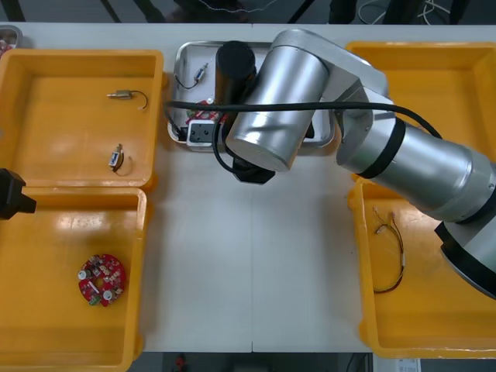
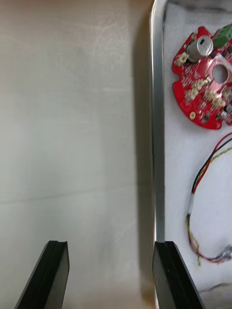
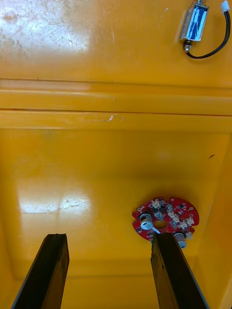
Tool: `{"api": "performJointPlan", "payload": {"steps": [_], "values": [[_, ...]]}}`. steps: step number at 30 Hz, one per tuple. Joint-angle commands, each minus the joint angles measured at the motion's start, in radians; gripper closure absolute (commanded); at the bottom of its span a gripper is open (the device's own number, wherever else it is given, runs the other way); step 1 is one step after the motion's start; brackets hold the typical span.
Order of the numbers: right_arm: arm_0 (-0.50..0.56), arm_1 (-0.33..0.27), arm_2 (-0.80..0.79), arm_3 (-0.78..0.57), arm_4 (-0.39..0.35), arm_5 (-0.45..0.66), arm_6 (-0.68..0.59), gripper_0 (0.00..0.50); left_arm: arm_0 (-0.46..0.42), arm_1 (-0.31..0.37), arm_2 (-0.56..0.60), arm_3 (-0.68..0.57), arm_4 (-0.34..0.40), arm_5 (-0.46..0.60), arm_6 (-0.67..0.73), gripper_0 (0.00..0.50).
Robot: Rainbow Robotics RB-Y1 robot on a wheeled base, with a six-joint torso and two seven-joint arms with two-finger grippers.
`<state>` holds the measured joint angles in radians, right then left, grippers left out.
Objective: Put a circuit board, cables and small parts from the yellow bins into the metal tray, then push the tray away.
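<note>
The right arm (image 1: 283, 93) bulks closest under the front camera, reaching over the middle of the surface (image 2: 72, 120). On the near left, the left jaws hang released over a yellow bin (image 3: 96, 159), a second circuit board (image 3: 166, 219) lying just beside one finger.

Farther out, the right jaws are spread and hold nothing. They straddle the rim of the metal tray (image 2: 155, 120), with one finger (image 2: 169, 275) at the rim and the other over bare surface. Inside the tray lie a circuit board (image 2: 205, 84) and a red and yellow cable (image 2: 208, 169), with a small metal part (image 1: 203, 71) toward the far wall.

The tray sits between the bins at the far side, its long axis running left to right as far as the arm lets it be seen. The loading looks done and the push remains. I judge the tray stiff, light and slippery. It is best pressed low and mid-wall, or it may swivel and shift its loose load.
</note>
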<state>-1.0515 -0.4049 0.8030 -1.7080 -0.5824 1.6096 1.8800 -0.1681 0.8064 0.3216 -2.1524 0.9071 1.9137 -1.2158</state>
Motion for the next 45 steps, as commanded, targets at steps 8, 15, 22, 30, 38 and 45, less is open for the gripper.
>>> {"api": "performJointPlan", "payload": {"steps": [8,15,22,30,38,45], "values": [[0.196,0.011,-0.309,-0.266,0.061,0.310,-0.082,0.000,0.021,0.043,0.031,-0.029,0.007,0.006,-0.088,0.000],[0.288,0.014,-0.458,-0.374,0.058,0.310,-0.240,0.000,0.021,0.043,0.031,-0.029,0.007,0.006,-0.088,0.000],[0.418,-0.012,-0.607,-0.484,0.058,0.310,-0.354,0.000,0.021,0.043,0.031,-0.029,0.007,0.006,-0.088,0.000],[0.527,-0.080,-0.726,-0.532,0.056,0.310,-0.464,0.000,0.021,0.043,0.031,-0.029,0.007,0.006,-0.088,0.000],[0.647,-0.118,-0.900,-0.552,0.044,0.310,-0.478,0.000,0.021,0.043,0.031,-0.029,0.007,0.006,-0.088,0.000],[0.713,-0.146,-0.996,-0.552,0.029,0.310,-0.481,0.000,0.021,0.043,0.031,-0.029,0.007,0.006,-0.088,0.000]]}}
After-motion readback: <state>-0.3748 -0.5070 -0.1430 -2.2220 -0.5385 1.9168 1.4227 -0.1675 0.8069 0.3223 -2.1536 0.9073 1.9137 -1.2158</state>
